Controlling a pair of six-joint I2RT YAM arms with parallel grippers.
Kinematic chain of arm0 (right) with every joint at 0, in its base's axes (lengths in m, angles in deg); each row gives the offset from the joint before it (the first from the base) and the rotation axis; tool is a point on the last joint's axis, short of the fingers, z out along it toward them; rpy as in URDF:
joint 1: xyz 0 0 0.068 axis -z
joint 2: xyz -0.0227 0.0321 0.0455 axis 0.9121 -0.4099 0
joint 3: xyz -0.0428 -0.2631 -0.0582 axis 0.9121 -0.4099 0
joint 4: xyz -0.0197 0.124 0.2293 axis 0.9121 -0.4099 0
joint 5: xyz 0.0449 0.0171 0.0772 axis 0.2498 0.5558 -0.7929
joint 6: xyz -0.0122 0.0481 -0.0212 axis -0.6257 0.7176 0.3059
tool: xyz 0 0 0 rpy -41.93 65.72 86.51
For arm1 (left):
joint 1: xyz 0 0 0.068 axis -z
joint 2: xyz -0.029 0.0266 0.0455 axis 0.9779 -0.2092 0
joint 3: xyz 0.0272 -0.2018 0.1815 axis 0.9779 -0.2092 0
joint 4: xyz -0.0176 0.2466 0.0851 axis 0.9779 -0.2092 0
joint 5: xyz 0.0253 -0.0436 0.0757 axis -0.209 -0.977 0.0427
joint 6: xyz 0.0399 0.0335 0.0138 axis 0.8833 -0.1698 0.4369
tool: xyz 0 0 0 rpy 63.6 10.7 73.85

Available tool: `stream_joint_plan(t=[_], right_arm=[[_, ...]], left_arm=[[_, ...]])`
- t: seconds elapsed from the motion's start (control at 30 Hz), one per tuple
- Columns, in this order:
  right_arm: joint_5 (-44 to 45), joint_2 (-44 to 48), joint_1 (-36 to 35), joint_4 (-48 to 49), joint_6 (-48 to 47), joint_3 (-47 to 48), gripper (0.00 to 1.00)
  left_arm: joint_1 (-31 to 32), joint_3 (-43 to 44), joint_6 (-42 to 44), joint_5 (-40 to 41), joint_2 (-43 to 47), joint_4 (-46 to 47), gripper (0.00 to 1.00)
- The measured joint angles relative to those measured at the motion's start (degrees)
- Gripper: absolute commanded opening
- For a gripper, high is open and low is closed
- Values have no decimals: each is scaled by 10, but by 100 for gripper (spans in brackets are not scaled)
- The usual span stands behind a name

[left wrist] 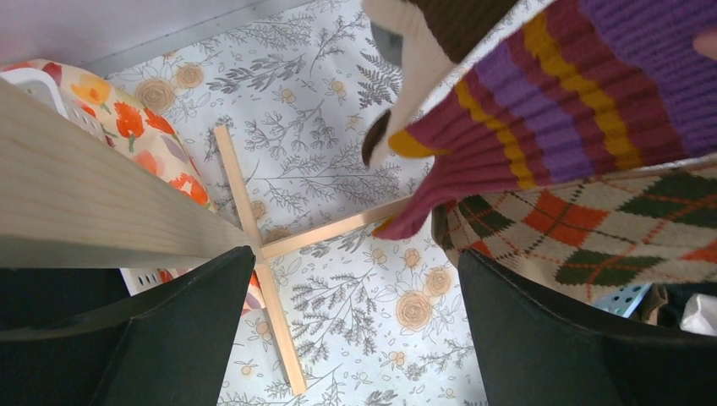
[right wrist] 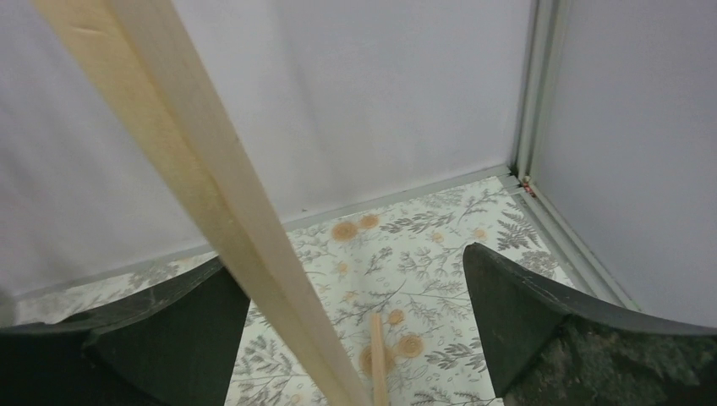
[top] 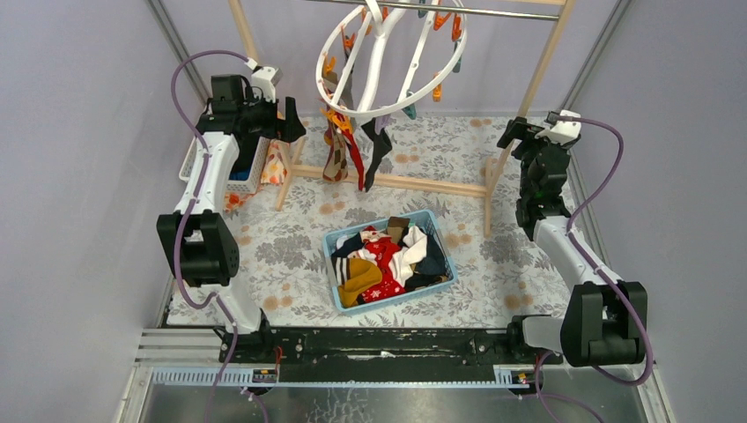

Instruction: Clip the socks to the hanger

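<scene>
The white ring hanger (top: 376,55) with orange and teal clips hangs from the rail at the back. A few socks (top: 339,150) hang from it, among them a black one (top: 377,159). More socks (top: 383,260) lie piled in the blue bin (top: 329,264). My left gripper (top: 295,128) is open and empty beside the frame's left post. In the left wrist view (left wrist: 355,321) a striped sock (left wrist: 541,101) and an argyle sock (left wrist: 592,228) hang just to its right. My right gripper (top: 514,132) is open. In the right wrist view (right wrist: 355,330) the frame's post (right wrist: 220,186) crosses in front of its jaws.
The tall wooden rail frame (top: 388,182) stands across the back, its left post (left wrist: 84,203) close against my left finger. A white basket (top: 231,159) with floral cloth (top: 276,165) sits at the back left. Grey walls close in on both sides.
</scene>
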Motion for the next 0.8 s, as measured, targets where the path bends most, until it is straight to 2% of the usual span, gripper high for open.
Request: stream_joint_plan(t=[0.13,0.4,0.5,0.67,0.8], right_arm=[[-26,57,1,-45,18,-1,100],[-123,268,1,-130,84,-17,99],[-196,319,1,-143,121,-36,92],[-326,329,-28,-110,193,-74,88],[-361,280,-140,-88,189,-75,85]], left_arm=[[0,-14,7,-7,21,-16,99],[-5,-100,59,-37,178,-111,99],[-5,-120,85,-53,224,-151,99],[-5,-153,118,-77,263,-216,99],[-5,-165,126,-92,273,-245,99]])
